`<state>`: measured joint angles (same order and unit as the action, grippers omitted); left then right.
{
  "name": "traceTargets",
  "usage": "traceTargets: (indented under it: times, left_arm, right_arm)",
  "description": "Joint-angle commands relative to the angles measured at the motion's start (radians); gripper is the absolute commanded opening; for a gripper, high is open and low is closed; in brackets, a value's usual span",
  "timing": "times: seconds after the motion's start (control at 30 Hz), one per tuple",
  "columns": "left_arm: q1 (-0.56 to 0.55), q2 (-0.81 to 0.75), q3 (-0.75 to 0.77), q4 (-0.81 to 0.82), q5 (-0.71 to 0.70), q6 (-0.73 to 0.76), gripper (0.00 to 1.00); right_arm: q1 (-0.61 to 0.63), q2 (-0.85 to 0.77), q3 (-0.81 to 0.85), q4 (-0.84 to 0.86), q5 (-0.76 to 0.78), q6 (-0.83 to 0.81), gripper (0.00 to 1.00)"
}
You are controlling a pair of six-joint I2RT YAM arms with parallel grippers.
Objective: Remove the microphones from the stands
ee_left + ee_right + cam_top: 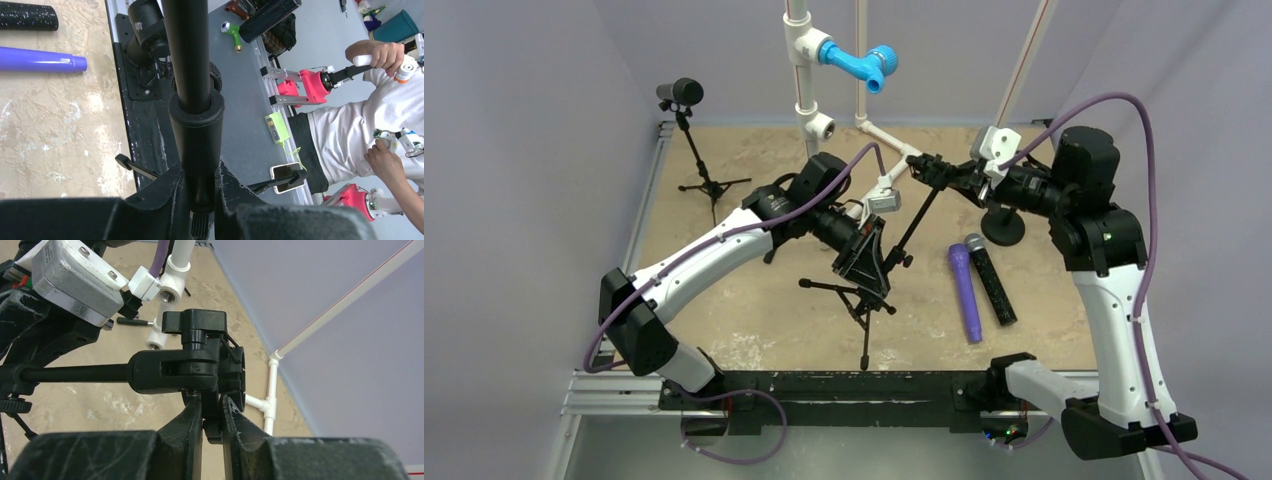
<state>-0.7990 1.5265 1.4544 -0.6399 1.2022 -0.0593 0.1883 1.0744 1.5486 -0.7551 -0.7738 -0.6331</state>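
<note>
Two loose ones, the purple microphone (965,293) and black microphone (991,279), lie on the worktop (754,330) at right; left tool (200,195) pinches the middle stand (196,125) by its pole, right tool (212,415) pinches its bare-looking clip (190,365), so only the upper-left microphone (684,92) seems left on a stand.

Top view: left gripper (864,262) jaws hidden under its own wrist, which also covers the stand (921,213) pole mid-length. Right gripper (946,172) tips too small to read. Round base (1004,235) partly under the right arm. Left wrist view: pole runs off the top edge; purple microphone (42,59) and black microphone (27,16) cut off at the left edge. Right wrist view: jaws hide the clip (187,365) underside.
</note>
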Motion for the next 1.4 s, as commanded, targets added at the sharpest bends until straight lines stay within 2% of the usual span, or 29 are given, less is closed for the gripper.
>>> traceTargets:
  times: [0.0,0.07,0.33,0.67,0.7,0.73,0.8,0.87,1.07,1.37]
  left_arm:
    - [-0.004,-0.011,0.039,0.069,0.050,0.034,0.00]
    - [-0.003,-0.011,0.048,0.069,0.024,0.033,0.00]
    - [0.008,0.018,0.122,0.062,-0.151,0.027,0.00]
    - [0.008,0.126,0.269,0.046,-0.185,-0.003,0.00]
    - [0.009,0.134,0.275,0.046,-0.184,-0.004,0.00]
    - [0.008,0.139,0.278,0.047,-0.184,-0.004,0.00]
    - [0.009,0.142,0.274,0.048,-0.191,0.004,0.00]
    - [0.008,0.137,0.261,0.047,-0.208,0.018,0.00]
    - [0.015,0.119,0.243,0.048,-0.287,0.050,0.00]
    - [0.017,0.119,0.249,0.054,-0.286,0.045,0.00]
  right_arm:
    - [0.003,-0.035,-0.036,-0.042,-0.055,-0.046,0.03]
    - [0.003,-0.053,-0.052,-0.071,-0.065,-0.063,0.00]
    - [0.012,-0.125,-0.119,-0.167,-0.103,-0.087,0.00]
    - [0.035,-0.174,-0.294,-0.136,-0.156,-0.031,0.00]
    - [0.036,-0.178,-0.304,-0.136,-0.152,-0.030,0.04]
    - [0.037,-0.182,-0.305,-0.136,-0.144,-0.022,0.12]
    - [0.037,-0.188,-0.291,-0.132,-0.118,0.012,0.40]
    - [0.037,-0.195,-0.260,-0.130,-0.094,0.049,0.55]
    - [0.025,-0.203,-0.172,-0.121,-0.152,0.177,0.62]
    - [-0.001,-0.180,-0.247,0.084,-0.340,0.474,0.57]
